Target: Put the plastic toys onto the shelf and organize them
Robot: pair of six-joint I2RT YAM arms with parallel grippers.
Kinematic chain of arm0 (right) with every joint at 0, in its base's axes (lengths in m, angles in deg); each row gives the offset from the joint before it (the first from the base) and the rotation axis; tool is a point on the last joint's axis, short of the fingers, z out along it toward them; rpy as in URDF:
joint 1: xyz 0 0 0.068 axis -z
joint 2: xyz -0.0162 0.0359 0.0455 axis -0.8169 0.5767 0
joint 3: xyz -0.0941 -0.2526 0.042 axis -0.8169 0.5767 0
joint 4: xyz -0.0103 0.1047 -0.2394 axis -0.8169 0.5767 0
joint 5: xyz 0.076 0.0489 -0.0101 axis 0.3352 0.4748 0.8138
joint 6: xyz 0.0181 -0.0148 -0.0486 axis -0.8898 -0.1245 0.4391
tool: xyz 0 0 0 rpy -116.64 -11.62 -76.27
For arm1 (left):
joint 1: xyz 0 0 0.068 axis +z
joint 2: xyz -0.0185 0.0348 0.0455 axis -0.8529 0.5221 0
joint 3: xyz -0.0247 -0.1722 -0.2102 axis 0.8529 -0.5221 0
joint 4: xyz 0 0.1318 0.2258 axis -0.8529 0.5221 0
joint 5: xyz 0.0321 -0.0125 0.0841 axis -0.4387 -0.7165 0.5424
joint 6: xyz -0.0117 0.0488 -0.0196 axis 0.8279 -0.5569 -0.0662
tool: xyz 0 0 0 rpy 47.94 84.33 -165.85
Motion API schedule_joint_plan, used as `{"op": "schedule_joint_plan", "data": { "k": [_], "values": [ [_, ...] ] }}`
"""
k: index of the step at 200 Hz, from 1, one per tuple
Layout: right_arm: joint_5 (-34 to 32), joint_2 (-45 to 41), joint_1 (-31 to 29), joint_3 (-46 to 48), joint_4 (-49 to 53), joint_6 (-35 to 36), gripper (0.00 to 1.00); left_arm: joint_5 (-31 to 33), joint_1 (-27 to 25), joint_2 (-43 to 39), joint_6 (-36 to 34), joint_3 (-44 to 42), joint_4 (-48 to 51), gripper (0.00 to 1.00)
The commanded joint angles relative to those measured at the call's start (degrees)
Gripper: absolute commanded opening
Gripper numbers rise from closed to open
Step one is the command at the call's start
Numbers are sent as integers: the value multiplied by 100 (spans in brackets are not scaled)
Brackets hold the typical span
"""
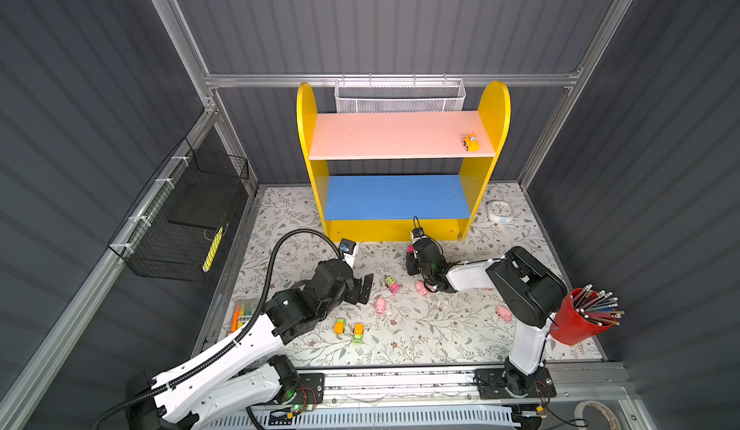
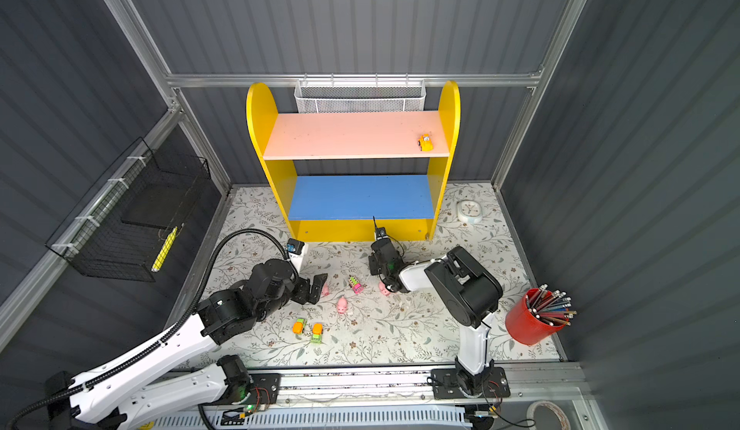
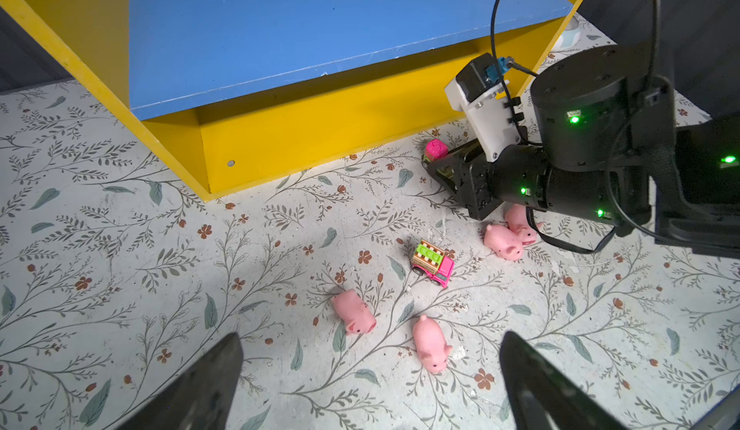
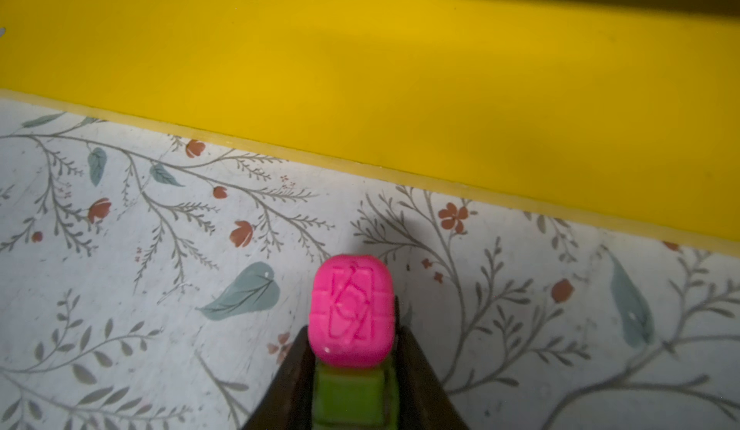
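The left gripper point(image 1: 361, 289) is hovering wide open, a small pink plastic pig point(image 1: 380, 305) lying just beside it at 4 o'clock. The right gripper point(image 4: 350, 352) is clamping a pink-topped green plastic toy vehicle point(image 4: 349, 307) near the bottom front edge of the yellow-sided two-tier shelf point(image 1: 380, 229). A small orange plastic toy car point(image 1: 471, 142) is sitting at the 3 o'clock end of the pink upper board point(image 1: 392, 135), open board stretching toward 9 o'clock.
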Motion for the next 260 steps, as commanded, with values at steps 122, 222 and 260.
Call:
{"op": "schedule_joint_plan", "data": {
  "k": [122,222,260],
  "values": [
    [-484,-2820,-583,-339,3398,-440,28,-187,-25,-268,263,-106,-260,100],
    [-1129,-4926,-880,-1681,5722,-369,28,-768,-34,-61,417,383,-506,100],
    [-1375,-4767,-887,-2862,6042,106,29,-886,-35,130,301,819,-414,100]
  ]
}}
